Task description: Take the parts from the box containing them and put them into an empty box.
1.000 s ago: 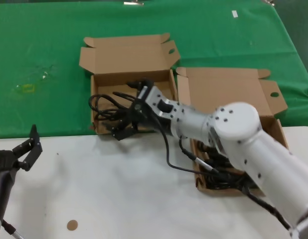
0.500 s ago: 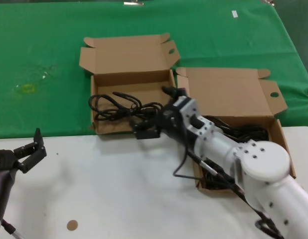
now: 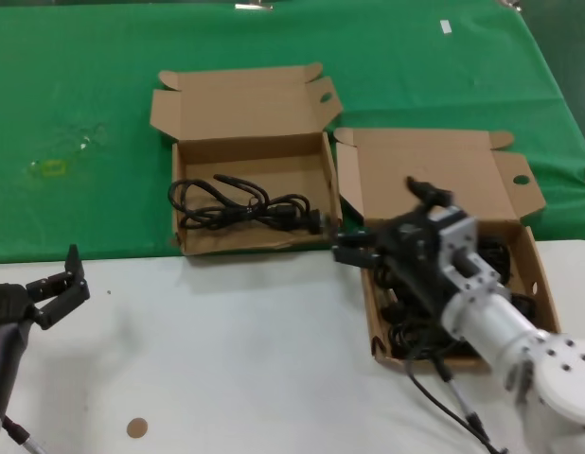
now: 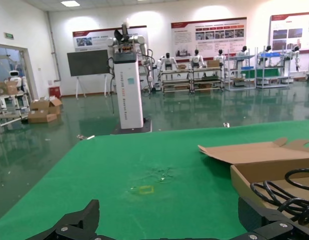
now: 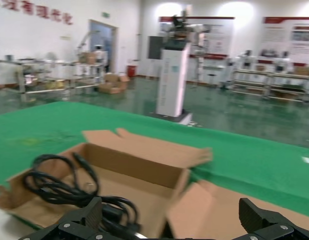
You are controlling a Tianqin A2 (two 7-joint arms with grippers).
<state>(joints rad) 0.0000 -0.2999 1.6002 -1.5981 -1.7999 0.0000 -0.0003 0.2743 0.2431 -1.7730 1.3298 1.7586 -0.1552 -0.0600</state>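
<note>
right end effector (image 3: 354, 248) hovering spread and empty over the near-left corner of the narrower box (image 3: 534, 270) | left end effector (image 3: 54, 288) waiting spread over the white worktop (image 3: 226, 359) | one cable (image 3: 240, 206) lying in the squarish box (image 3: 245, 123), others (image 3: 420, 326) in the narrower one | both wrist views showing the hall behind

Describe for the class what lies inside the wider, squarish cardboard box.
One black power cable lies coiled on the floor of the wider box, one loop hanging over its side wall. Nothing else is visible inside; only the floor under the cable is covered.
</note>
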